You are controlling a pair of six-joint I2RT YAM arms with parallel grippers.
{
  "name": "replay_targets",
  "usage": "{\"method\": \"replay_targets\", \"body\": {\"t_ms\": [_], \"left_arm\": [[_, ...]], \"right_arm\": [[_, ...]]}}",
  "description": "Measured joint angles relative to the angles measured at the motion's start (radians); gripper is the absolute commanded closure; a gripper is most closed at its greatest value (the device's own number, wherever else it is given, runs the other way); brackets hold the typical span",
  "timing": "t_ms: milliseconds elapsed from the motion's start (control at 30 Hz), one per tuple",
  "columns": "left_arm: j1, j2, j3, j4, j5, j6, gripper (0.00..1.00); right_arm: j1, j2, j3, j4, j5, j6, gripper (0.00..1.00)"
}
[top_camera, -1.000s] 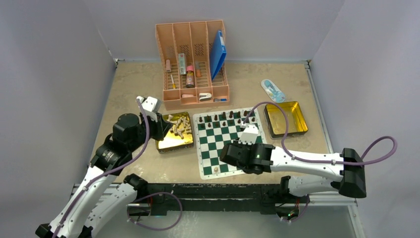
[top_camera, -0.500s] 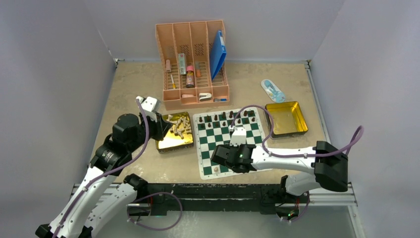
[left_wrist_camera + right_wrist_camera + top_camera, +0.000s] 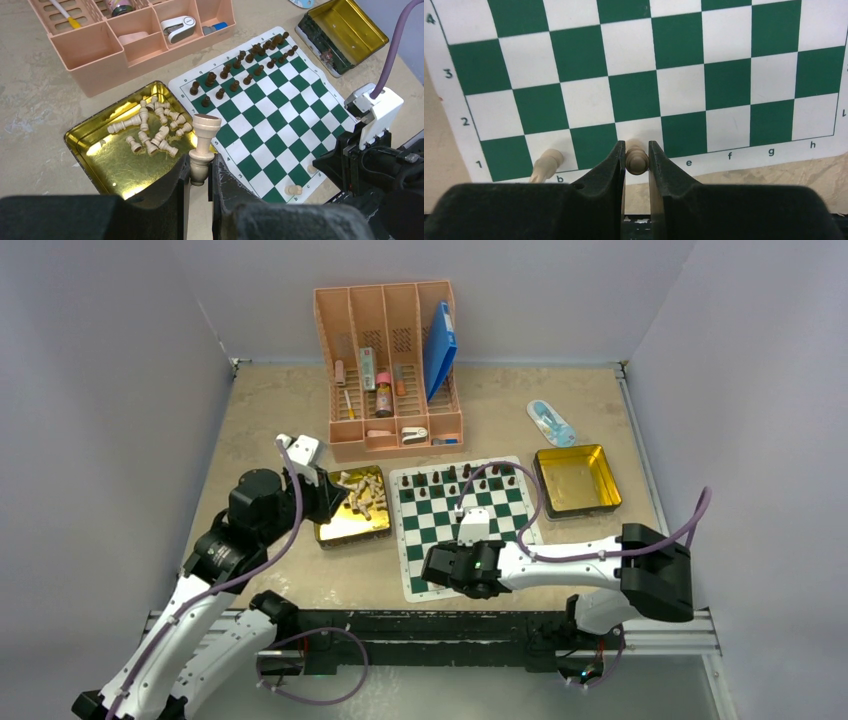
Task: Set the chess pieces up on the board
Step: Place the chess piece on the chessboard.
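The dark pieces (image 3: pixel 460 478) were ranged along the board's (image 3: pixel 432 523) 12 o'clock edge; one pale piece (image 3: pixel 546 167) was set at 6 o'clock. More were left in the tin (image 3: pixel 340 530) at 9 o'clock. One each was pinched by the left gripper (image 3: pixel 199 172) and the right gripper (image 3: pixel 636 152).

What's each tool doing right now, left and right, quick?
Left tool: closed on a tall pale chessman.
Right tool: closed on a small pale piece, at the board's near edge.

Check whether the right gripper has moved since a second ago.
Yes. The right gripper slid left across the board, away from the right-hand gold tin, toward the near edge.
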Motion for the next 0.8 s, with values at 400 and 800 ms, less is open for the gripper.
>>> {"method": "replay_targets", "body": {"t_ms": [400,800], "left_arm": [[0.0,0.015,-0.003,0.0,0.019,0.0,1.0],[0.0,0.01,-0.003,0.0,0.019,0.0,1.0]], "right_arm": [[0.049,0.053,0.032,-0.063,0.032,0.07,0.84],[0.05,0.01,0.022,-0.077,0.033,0.089,0.83]]}}
